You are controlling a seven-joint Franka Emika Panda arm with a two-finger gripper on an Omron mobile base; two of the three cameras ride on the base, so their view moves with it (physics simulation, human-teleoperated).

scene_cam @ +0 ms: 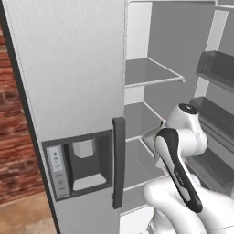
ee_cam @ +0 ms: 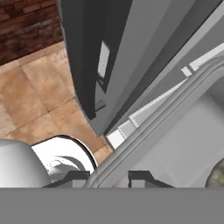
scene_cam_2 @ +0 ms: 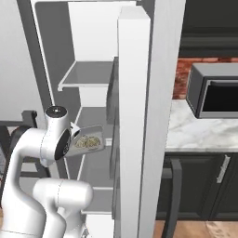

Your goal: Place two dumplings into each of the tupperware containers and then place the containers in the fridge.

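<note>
The fridge [scene_cam: 68, 91] stands with its dispenser door shut at nine o'clock of the left base view and its other compartment open, pale shelves [scene_cam: 148, 75] stacked from twelve o'clock down to the centre. A dark vertical handle [scene_cam: 118, 162] runs down the shut door's edge at about six o'clock, beside the dispenser panel [scene_cam: 80, 162]. In the right base view the open door [scene_cam_2: 137, 121] is seen edge-on through the centre, with a marble counter [scene_cam_2: 197, 130] and a microwave [scene_cam_2: 214, 90] at three o'clock.

The white arm [scene_cam: 183, 178] rises from five o'clock of the left base view and reaches into the open compartment. In the right base view a grey tupperware container [scene_cam_2: 88, 139] sits tilted just in front of the wrist, a little left of centre, level with the middle shelf, with tan-olive dumplings [scene_cam_2: 87, 142] lying in it.

In the hand view the gripper [ee_cam: 108, 177] sits at six o'clock, its two dark fingertips [ee_cam: 141, 177] nearly together with the container's flared rim [ee_cam: 148, 131] passing between them, so it has that rim pinched. The rim runs away toward two o'clock, and one dumpling shows at the four o'clock edge inside the tray. Tan floor tiles [ee_cam: 39, 100] lie at nine o'clock.
</note>
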